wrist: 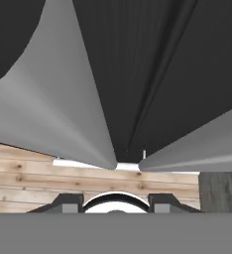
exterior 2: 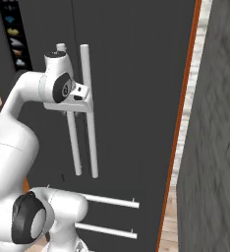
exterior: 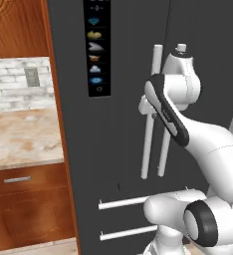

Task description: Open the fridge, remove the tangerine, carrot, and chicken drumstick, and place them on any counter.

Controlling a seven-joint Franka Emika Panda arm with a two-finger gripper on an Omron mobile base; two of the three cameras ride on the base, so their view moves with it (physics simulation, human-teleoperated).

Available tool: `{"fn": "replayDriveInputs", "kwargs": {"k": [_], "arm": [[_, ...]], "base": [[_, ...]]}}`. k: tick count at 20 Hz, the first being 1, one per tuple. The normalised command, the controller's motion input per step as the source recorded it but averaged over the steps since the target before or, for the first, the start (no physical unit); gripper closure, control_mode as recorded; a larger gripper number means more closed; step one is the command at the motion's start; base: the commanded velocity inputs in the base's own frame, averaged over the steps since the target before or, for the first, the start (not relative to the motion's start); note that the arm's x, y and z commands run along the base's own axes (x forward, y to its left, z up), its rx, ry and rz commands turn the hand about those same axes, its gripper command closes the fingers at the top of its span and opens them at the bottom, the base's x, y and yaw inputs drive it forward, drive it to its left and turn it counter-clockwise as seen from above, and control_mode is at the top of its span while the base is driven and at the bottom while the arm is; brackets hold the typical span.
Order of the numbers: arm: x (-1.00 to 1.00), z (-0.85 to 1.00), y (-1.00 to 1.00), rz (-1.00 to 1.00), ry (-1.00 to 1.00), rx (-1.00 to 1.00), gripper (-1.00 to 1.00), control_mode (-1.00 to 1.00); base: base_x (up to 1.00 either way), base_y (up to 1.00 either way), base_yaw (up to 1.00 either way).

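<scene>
Fingers (exterior 2: 82,96) at fridge (exterior 2: 131,74) bar handles (exterior 2: 88,108), doors shut

The counter (exterior: 19,139) lies left of the fridge (exterior: 118,129).

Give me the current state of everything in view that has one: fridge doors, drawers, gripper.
Fridge: both upper doors shut, centre seam closed.
Lower drawers: both shut, bar handles standing out from the front.
Gripper: at the two upright door handles, about halfway up; whether it is clamped on a bar cannot be told.
Counter: bare stone top, cabinet drawer below it shut.
</scene>
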Motion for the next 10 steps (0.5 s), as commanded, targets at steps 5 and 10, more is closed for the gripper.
{"fn": "replayDriveInputs", "kwargs": {"k": [5, 10], "arm": [[0.0, 0.0, 0.0, 0.0, 0.0, 0.0, -1.0, 1.0], [0.0, 0.0, 0.0, 0.0, 0.0, 0.0, -1.0, 1.0]], "base": [[-0.32, 0.0, -0.02], [-0.74, -0.03, -0.04]]}}
